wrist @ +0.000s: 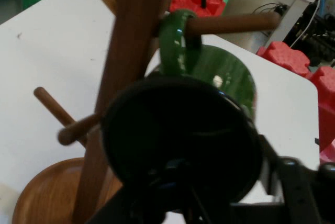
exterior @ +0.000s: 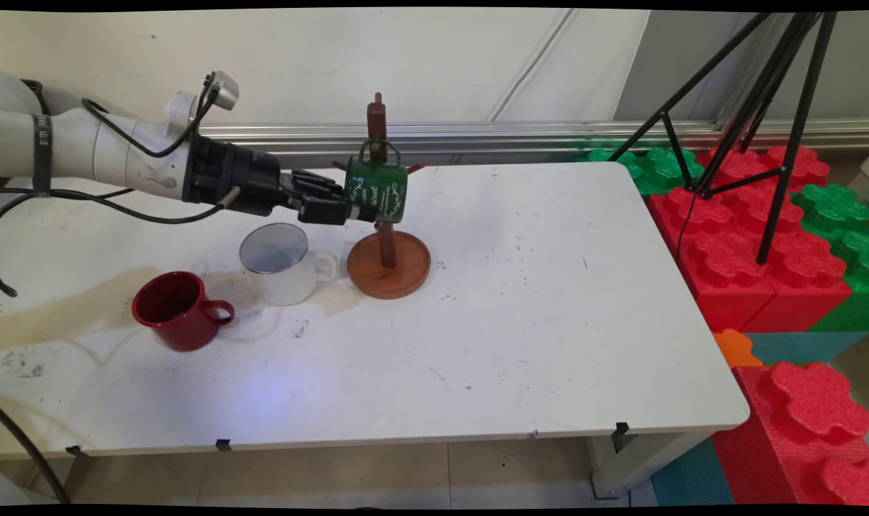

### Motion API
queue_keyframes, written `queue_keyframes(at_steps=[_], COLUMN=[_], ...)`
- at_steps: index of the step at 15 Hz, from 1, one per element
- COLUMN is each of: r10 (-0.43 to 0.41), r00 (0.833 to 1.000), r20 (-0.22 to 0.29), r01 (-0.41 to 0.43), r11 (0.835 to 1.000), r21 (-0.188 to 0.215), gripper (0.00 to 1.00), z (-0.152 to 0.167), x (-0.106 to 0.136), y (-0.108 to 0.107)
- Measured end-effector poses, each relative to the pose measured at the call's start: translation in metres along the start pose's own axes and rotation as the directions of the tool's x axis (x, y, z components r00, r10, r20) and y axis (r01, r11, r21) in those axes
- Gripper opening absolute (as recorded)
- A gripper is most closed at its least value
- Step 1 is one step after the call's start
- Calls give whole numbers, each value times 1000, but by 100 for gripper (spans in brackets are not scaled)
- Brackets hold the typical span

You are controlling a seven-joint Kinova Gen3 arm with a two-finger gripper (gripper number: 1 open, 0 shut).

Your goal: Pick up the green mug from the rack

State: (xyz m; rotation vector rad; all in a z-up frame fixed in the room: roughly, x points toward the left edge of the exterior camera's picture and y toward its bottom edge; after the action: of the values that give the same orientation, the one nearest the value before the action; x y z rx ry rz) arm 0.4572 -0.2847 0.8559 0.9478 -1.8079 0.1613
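My gripper (exterior: 350, 204) reaches in from the left and is shut on the green mug (exterior: 378, 189), gripping it at the rim. The mug lies on its side against the wooden mug tree (exterior: 386, 240). In the hand view the mug (wrist: 227, 75) turns its dark opening toward me, and its green handle (wrist: 175, 43) is looped over a wooden peg (wrist: 230, 23) of the tree's post (wrist: 125, 77). My gripper (wrist: 230, 190) rises from the bottom edge, one finger (wrist: 296, 185) outside the mug's wall. The tree's round base (exterior: 389, 266) stands on the white table (exterior: 535, 308).
A white mug (exterior: 285, 271) stands just left of the tree's base and a red mug (exterior: 180, 309) further left, both upright. Red and green foam blocks (exterior: 764, 236) and a black tripod (exterior: 771, 107) stand beyond the table's right edge.
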Motion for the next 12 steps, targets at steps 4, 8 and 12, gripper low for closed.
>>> queue_keyframes(at_steps=[4, 8, 12], r10=[-2, -2, -1], r00=[1000, 1000, 1000], r20=[-1, -3, -3], r01=[2, 2, 1], r11=[1000, 1000, 1000], r21=[-5, -18, -29], gripper=[0, 0, 0], z=[-1, -2, -5], x=[-1, -2, -2], y=[1, 3, 4])
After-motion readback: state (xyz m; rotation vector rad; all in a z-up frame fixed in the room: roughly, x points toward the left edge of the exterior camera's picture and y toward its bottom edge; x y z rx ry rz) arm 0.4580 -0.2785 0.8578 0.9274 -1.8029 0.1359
